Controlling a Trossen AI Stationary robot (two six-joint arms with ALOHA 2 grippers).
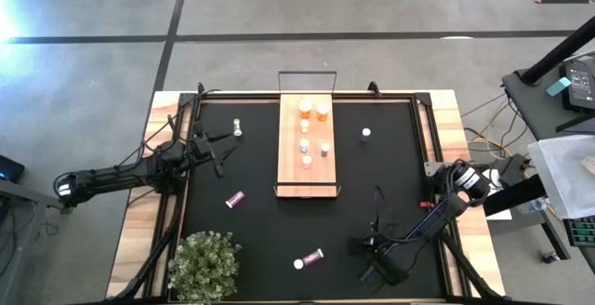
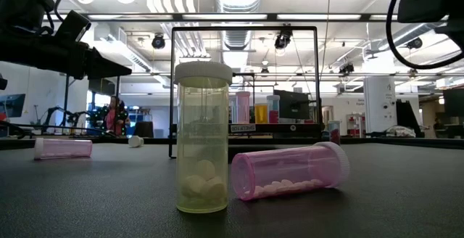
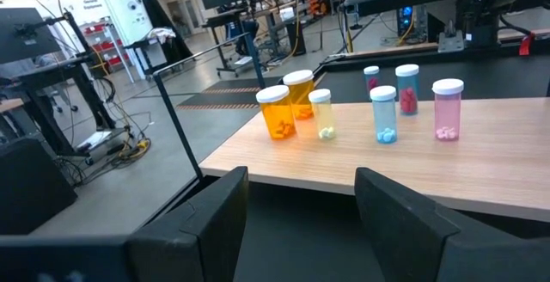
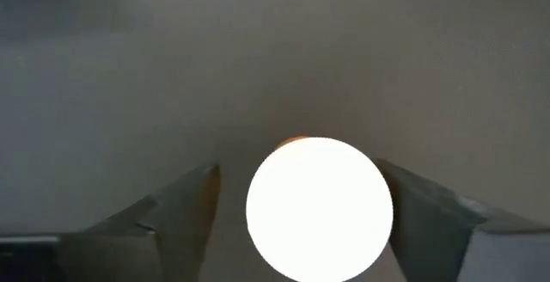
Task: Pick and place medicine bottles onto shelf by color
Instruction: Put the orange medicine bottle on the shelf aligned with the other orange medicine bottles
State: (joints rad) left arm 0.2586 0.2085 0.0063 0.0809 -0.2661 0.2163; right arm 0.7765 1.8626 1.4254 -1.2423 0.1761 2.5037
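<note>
The light-wood shelf (image 1: 309, 177) lies mid-table and carries several upright medicine bottles: two amber ones (image 3: 278, 112) at its far end, then pale, blue and pink ones (image 3: 447, 108). Loose on the mat are a pale upright bottle (image 2: 203, 147), a pink bottle lying beside it (image 2: 290, 169), another lying pink one (image 1: 234, 199), and two more, one upright and one on its side. My right gripper (image 4: 296, 179) points down, open, its fingers on either side of a white cap (image 4: 320, 209) with a sliver of orange behind it. My left gripper (image 3: 296, 230) waits open left of the shelf.
A potted green plant (image 1: 204, 263) stands at the near left corner of the mat. The shelf's black wire frame (image 2: 245, 27) rises at its ends. Cables run along the table's right edge (image 1: 437, 212).
</note>
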